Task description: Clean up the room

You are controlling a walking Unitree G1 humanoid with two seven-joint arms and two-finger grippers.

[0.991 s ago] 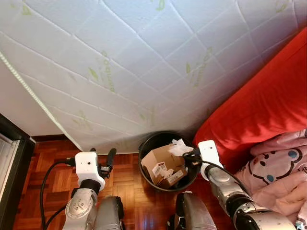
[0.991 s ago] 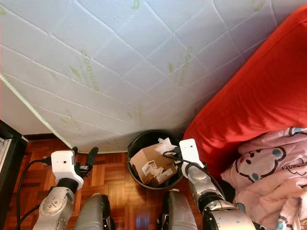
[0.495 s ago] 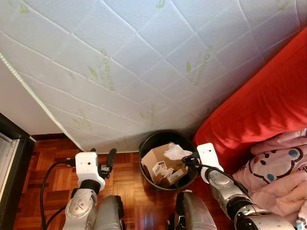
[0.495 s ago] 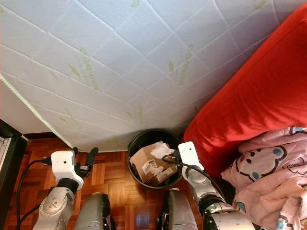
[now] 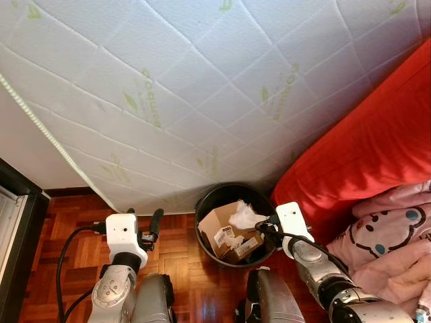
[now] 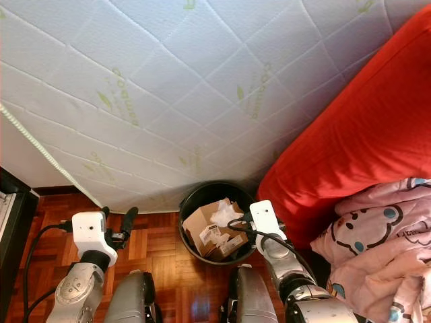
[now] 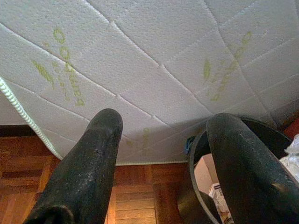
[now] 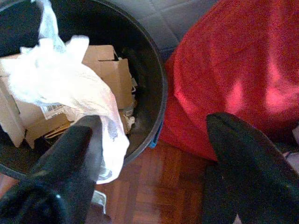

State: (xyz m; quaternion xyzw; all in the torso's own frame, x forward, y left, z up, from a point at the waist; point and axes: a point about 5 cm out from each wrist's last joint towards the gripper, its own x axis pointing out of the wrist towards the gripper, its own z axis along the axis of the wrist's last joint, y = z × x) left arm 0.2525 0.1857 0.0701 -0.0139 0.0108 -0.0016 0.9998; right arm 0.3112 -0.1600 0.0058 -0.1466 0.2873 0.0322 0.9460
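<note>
- the white plastic wrapper lies on the cardboard box in the black bin, but one end drapes over the rim against a finger of the right pincer; pulling away could drag it onto the parquet floor
- right pincer is wide apart, gripping nothing, at the bin's edge by the red sofa
- left pincer is spread, empty, beside the bin; the leaning white mattress crowds behind; a pink blanket lies on the sofa

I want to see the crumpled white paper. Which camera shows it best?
The right wrist view: the white paper looms large, draped over cardboard in the black bin. Both eye views show it as a small white lump; the left wrist view catches just an edge.
</note>
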